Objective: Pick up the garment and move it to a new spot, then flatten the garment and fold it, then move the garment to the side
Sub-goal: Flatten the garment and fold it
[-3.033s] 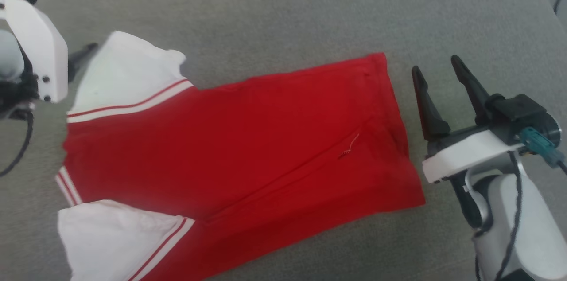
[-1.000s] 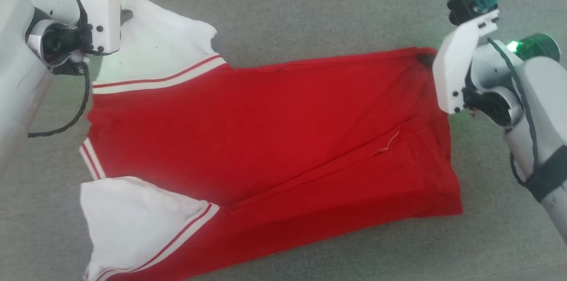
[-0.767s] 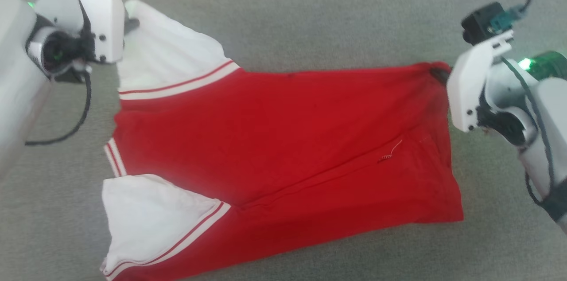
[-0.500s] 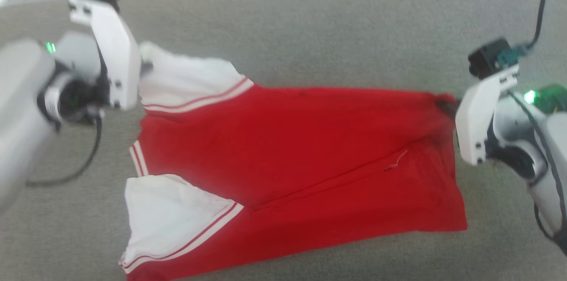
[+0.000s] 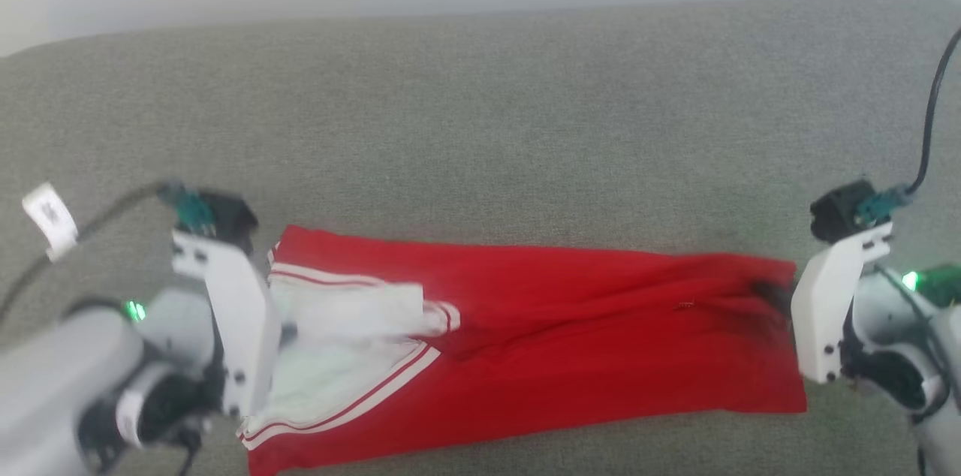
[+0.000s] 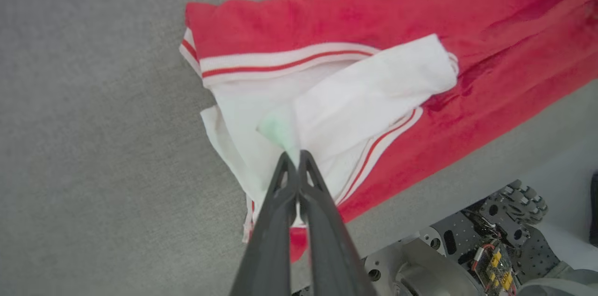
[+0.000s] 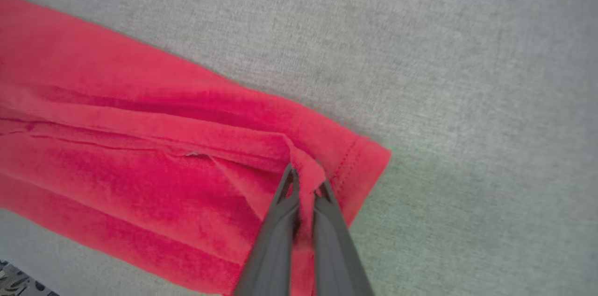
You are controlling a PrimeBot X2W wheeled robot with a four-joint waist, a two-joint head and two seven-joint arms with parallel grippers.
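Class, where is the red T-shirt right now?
Head view: the garment lies low centre on the grey surface, between the left gripper at its sleeves and the right gripper at its hem.

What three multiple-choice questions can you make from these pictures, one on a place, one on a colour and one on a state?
1. Where on the shirt does the right tool grip?
A) a white sleeve
B) the red hem corner
C) the collar

2. What colour is the cloth in the left tool?
A) grey
B) red
C) white

3. How does the shirt lie on the grey surface?
A) doubled over on itself
B) spread out in one layer
C) rolled into a ball

Answers:
1 B: the right wrist view shows red cloth beside the hem stitching pinched in the tool.
2 C: the left wrist view shows the tool shut on a white sleeve.
3 A: one sleeve lies on top of the other, and the red body is folded along its length.
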